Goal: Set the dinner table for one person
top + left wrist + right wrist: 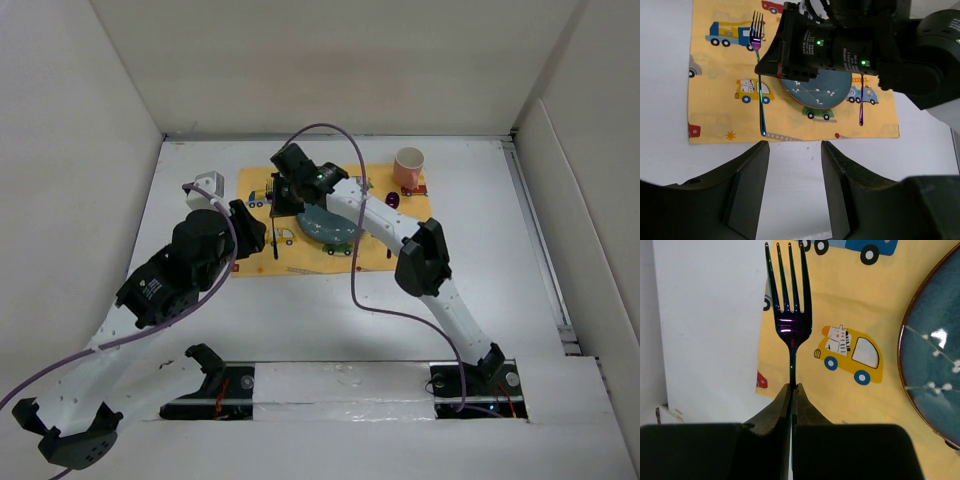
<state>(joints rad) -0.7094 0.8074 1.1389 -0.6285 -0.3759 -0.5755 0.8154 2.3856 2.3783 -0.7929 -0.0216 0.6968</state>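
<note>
The desk (pixel 480 270) was a large white surface with white panels around it, and it filled nearly all the space in front of the two arms. On its far middle part a yellow placemat (pixel 268 262) with cartoon cars lay flat. A dark blue plate (pixel 815 92) with small white marks sat near the centre of the placemat, partly hidden under the right arm. A pink cup (pixel 408 166) stood upright at the far right corner of the placemat. To the right of the plate lay a thin purple utensil (pixel 861 107); its head was hidden in the left wrist view.

The right end effector (pixel 791 387) was pressed together on the handle of a shiny purple fork (pixel 790 325). The fork was to the left of the plate, apart from it, with the prongs pointing to the far side. I could not tell whether the fork was resting on the placemat or was a little above it.

The left end effector (pixel 795 145) had its fingers (pixel 752 175) partly open with nothing between them. It hung high up at the left edge of the placemat.
</note>
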